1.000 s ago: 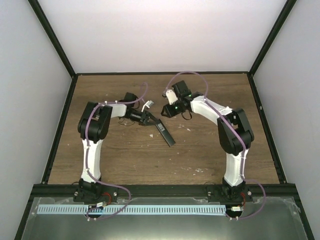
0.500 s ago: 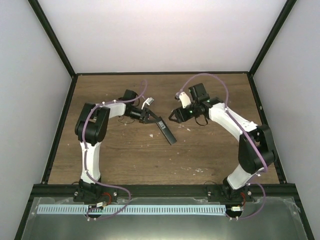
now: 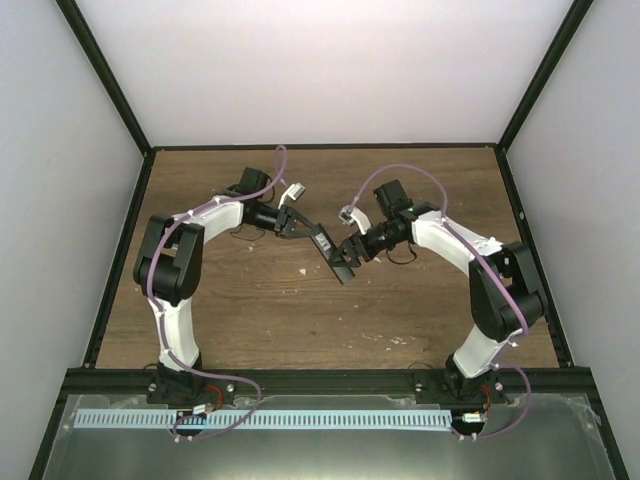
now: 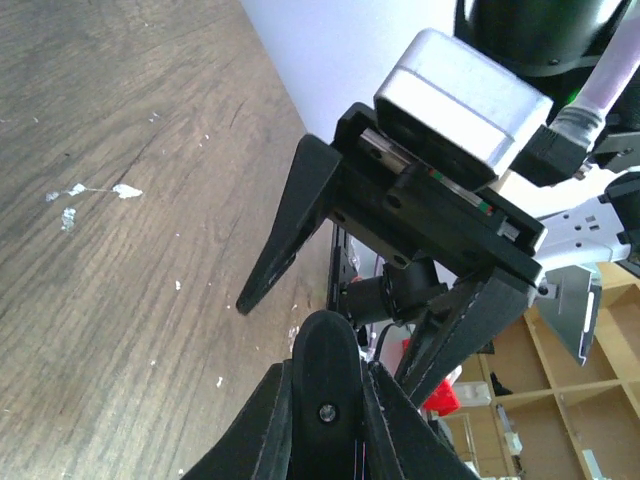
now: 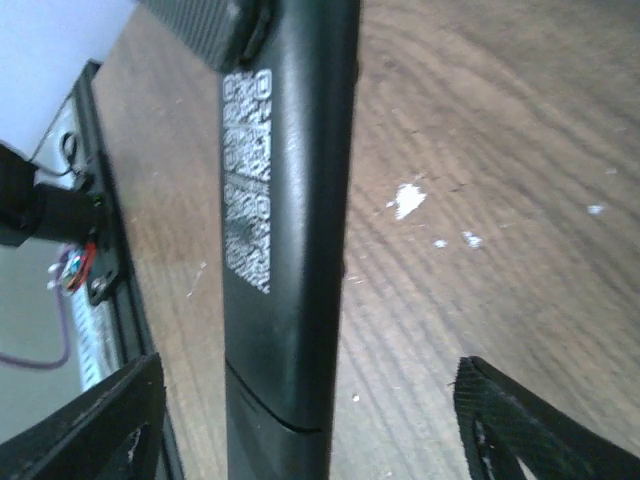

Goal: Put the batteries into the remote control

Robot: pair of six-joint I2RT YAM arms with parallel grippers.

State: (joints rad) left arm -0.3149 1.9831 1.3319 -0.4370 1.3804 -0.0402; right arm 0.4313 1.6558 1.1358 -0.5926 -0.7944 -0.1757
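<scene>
The left gripper (image 3: 297,228) was clenched on one end of the long slim black plastic remote control (image 3: 325,247), holding it at a slant over the middle of the brown wooden table (image 3: 250,310). It probably gripped the end so that the rest of the bar stayed free for the other arm to reach.

The right gripper (image 3: 351,252) was released, with its jaws spread wide on either side of the remote's free end. In the right wrist view the two black fingertips (image 5: 105,420) stood well apart from the bar and neither touched it. That stance looked like a preparation to take hold of the bar or steady it.

The face turned to that camera carried white printed text and no buttons, so it was the remote's back. A fine line crossing it near the lower end may have been the edge of the battery cover, though the picture was too soft to be sure.

No small bright-blue cylindrical batteries could be seen in any view, so loading looked not yet begun.
</scene>
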